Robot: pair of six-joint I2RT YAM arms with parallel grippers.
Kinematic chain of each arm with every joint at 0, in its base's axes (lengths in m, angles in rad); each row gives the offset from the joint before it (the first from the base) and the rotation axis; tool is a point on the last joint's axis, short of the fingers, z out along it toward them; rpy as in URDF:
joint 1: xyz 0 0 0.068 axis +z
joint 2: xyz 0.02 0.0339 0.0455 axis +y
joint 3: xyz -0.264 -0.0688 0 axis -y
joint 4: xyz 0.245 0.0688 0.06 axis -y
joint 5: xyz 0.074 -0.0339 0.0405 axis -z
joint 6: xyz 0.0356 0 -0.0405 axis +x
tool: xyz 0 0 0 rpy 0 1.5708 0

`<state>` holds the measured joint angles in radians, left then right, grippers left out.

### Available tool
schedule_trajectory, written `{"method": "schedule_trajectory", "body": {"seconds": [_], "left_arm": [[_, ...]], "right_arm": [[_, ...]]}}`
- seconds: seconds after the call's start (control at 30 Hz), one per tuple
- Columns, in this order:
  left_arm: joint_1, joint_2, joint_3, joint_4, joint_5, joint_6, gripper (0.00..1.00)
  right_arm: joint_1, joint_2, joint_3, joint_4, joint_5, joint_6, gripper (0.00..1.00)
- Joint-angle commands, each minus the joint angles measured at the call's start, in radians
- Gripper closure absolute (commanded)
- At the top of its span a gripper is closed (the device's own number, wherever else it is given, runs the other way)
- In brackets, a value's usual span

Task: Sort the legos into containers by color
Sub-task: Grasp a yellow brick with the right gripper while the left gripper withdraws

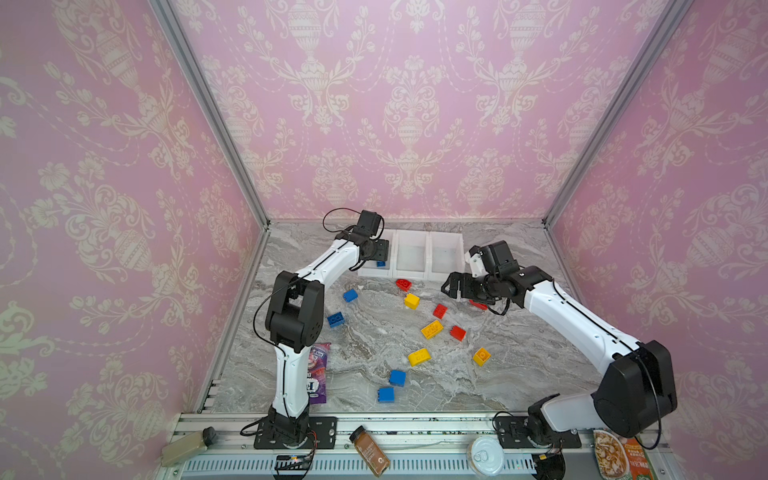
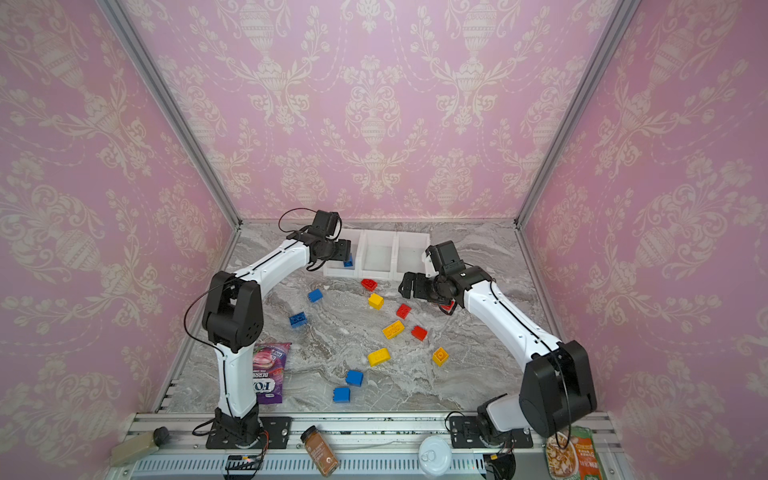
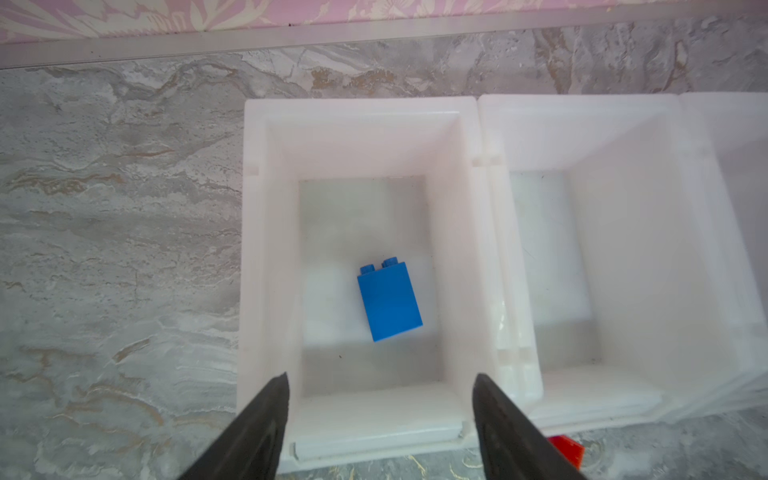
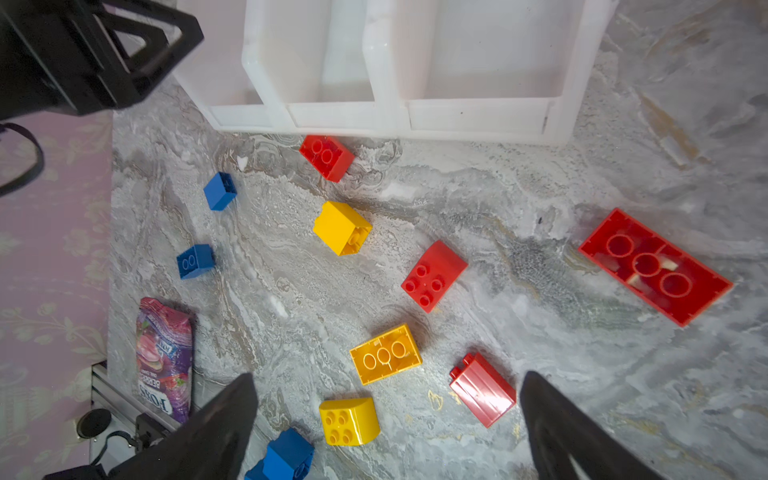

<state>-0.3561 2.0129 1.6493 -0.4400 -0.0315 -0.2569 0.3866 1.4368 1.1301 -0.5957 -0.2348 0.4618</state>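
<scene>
The left fingers (image 3: 266, 415) hang spread over the near rim of the left bin (image 3: 254, 216), holding nothing. One blue brick (image 3: 388, 303) lies on its side on that bin's floor, clear of all four walls, with its studs toward the back wall. The bins stand near the far edge of the desk (image 1: 519, 374). The right fingers (image 4: 224, 419) gape wide and empty above scattered bricks. A red brick (image 1: 403, 284) sits just before the bins' front.
</scene>
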Motion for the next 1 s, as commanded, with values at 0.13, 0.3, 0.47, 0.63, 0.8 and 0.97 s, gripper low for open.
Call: {"method": "schedule_trajectory", "body": {"seconds": [0.13,0.3,0.47,0.63,0.8,0.97], "left_arm": [[0.003,-0.219,-0.216,0.116,0.052,-0.081,0.22],[0.005,-0.308,-0.300,0.126,0.056,-0.091,0.19],[0.004,-0.363,-0.333,0.116,0.053,-0.091,0.15],[0.005,-0.387,-0.356,0.119,0.058,-0.096,0.11],[0.006,-0.391,-0.368,0.122,0.062,-0.097,0.10],[0.009,-0.409,-0.381,0.125,0.057,-0.090,0.09]], "right_arm": [[0.108,0.112,0.080,-0.130,0.080,-0.087,0.03],[0.176,0.192,0.118,-0.185,0.097,0.015,0.05],[0.246,0.229,0.091,-0.162,0.110,0.227,0.05],[0.290,0.203,-0.032,-0.028,0.144,0.532,0.06],[0.294,0.259,-0.013,-0.053,0.177,0.742,0.06],[0.309,0.244,-0.019,0.002,0.258,0.901,0.07]]}}
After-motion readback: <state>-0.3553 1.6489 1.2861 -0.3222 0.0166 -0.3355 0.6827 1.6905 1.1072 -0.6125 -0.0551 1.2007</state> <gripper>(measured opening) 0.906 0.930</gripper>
